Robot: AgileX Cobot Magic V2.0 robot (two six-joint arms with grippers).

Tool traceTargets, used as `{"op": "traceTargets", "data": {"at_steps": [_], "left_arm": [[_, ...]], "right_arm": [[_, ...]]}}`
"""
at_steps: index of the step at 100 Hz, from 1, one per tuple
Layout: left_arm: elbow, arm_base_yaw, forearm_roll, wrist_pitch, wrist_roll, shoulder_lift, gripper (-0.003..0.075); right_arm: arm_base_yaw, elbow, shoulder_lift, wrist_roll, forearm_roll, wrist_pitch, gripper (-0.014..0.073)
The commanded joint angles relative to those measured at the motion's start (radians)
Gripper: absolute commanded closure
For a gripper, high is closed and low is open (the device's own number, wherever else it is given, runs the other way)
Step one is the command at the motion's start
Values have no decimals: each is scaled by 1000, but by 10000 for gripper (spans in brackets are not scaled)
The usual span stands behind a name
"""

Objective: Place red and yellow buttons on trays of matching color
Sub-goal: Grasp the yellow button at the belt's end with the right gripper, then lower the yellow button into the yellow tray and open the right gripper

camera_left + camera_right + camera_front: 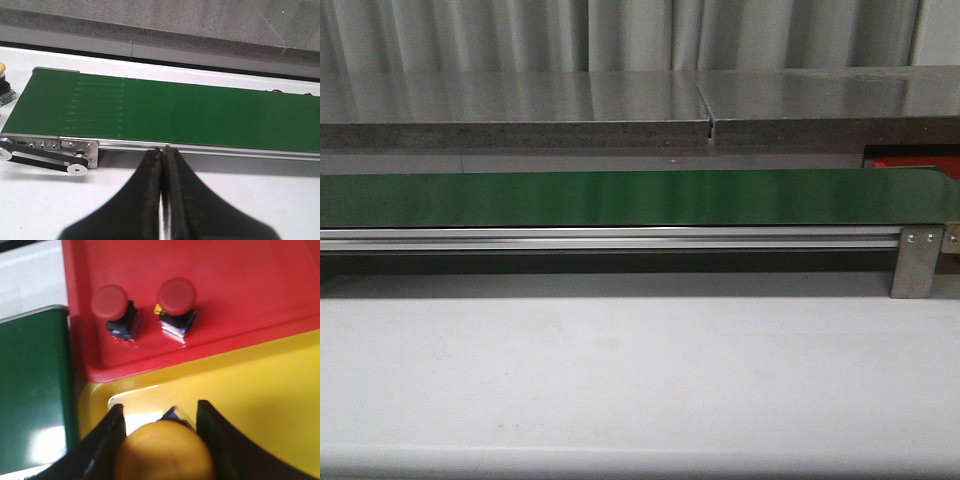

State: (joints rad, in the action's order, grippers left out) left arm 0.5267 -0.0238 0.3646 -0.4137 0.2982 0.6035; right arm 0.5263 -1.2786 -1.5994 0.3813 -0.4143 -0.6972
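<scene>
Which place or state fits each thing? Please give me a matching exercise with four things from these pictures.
Things:
1. two red buttons
2. yellow button
3. left gripper
4. green belt

Places or states:
A. shut, holding nothing
B. between the right gripper's fingers, over the yellow tray
C. bare in the front view
D. standing on the red tray

Pairs: 1-D, 2-B, 3-A, 4-C

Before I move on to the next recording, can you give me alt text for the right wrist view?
The right gripper has a yellow button between its fingers, over the yellow tray. Beyond it, two red buttons stand upright on the red tray, beside the green belt's end.
</scene>
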Motion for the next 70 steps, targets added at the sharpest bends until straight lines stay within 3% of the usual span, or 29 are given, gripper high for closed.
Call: {"op": "traceTargets", "data": {"at_steps": [1, 60, 70], "left_arm": [[28, -9, 20, 60, 0, 1, 739], [28, -9, 20, 60, 0, 1, 739], [28, -9, 20, 60, 0, 1, 739]], "right_arm": [[10, -22, -7, 15, -29, 117, 379], [10, -22, -263, 24, -29, 215, 376], [10, -22, -266, 24, -28, 212, 320]]}}
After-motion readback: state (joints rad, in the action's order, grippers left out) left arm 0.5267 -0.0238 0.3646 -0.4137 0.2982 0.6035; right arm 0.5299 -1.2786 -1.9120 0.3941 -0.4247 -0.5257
